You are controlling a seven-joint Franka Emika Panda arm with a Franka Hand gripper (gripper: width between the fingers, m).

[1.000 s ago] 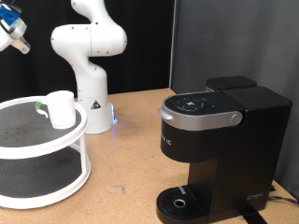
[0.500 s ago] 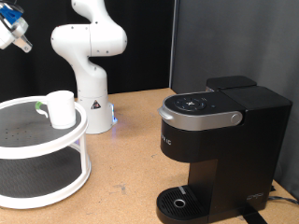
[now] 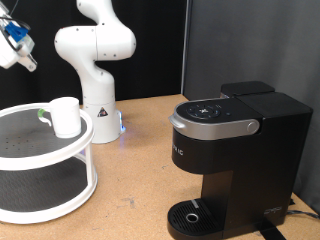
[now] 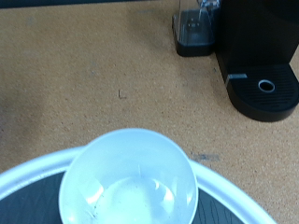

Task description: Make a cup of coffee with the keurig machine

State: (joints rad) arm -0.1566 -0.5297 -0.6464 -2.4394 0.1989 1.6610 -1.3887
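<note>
1. Outwardly, in the exterior view, the pincer (image 3: 14,40) hangs high at the picture's top left, above and apart from the cup (image 3: 64,115); whether its fingers are spread or closed I cannot tell, and nothing shows between them; the cup stands upright on the top tier of a white two-level round stand (image 3: 70,190) at the left; the keurig machine (image 3: 235,160) sits on the wooden worktop (image 3: 140,170) at the right, lid down, drip tray bare.
2. Seen from the wrist view, the cup (image 4: 129,182) lies directly below, its mouth open and seemingly empty; the machine's drip tray (image 4: 265,89) is well apart from it; no fingers show here.
3. By my judgement the cup is light, rigid and smooth, likely ceramic, so slippery and breakable; the rim wall looks the surest hold.
4. Only the exterior view shows the pincer and the stand's tiers; only the wrist view shows inside the cup.
</note>
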